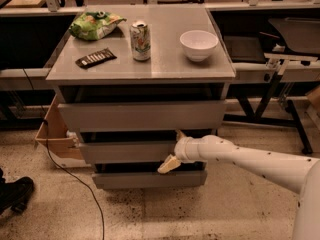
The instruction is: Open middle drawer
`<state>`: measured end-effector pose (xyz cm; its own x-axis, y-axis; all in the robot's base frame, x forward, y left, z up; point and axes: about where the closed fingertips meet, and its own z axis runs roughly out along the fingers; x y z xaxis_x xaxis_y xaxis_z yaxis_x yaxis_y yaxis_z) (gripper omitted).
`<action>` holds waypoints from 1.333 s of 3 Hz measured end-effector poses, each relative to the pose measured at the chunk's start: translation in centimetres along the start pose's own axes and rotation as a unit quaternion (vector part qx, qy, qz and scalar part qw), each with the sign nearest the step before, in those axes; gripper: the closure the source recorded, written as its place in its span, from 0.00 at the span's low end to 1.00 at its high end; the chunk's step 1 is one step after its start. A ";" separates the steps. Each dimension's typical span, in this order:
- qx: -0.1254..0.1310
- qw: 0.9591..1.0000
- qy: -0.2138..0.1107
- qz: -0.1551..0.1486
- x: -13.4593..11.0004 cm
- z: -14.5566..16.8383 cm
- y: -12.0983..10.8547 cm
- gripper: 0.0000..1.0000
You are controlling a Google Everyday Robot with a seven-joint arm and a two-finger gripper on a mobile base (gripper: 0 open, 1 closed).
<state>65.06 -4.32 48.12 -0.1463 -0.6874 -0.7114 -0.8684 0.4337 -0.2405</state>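
The grey cabinet has three flat, handle-less drawer fronts. The middle drawer (125, 152) is the shallow grey front between the taller top drawer (140, 115) and the bottom drawer (145, 179). My gripper (174, 149) comes in from the right on a white arm and sits at the right part of the middle drawer's front. Its fingers are spread. The upper fingertip (179, 133) is at the gap above the front, and the lower fingertip (168, 165) is at its bottom edge. The right end of the front is hidden behind the gripper.
On the cabinet top (165, 64) lie a green chip bag (95, 24), a dark snack bar (95, 58), a drink can (140, 40) and a white bowl (199, 44). A cardboard box (55, 136) and a cable (75, 179) are at the left. Table legs (290, 109) stand at the right.
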 end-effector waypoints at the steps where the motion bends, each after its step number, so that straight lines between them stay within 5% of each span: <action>1: -0.012 1.000 0.004 0.007 0.5 1.8 -0.4 0.00; 2: -0.024 1.000 0.009 0.016 1.1 3.2 -0.6 0.00; 4: -0.047 0.998 0.013 0.028 2.0 4.9 0.6 0.38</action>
<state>66.58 -2.60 43.31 -0.2065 -0.6795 -0.7040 -0.8992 0.4154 -0.1373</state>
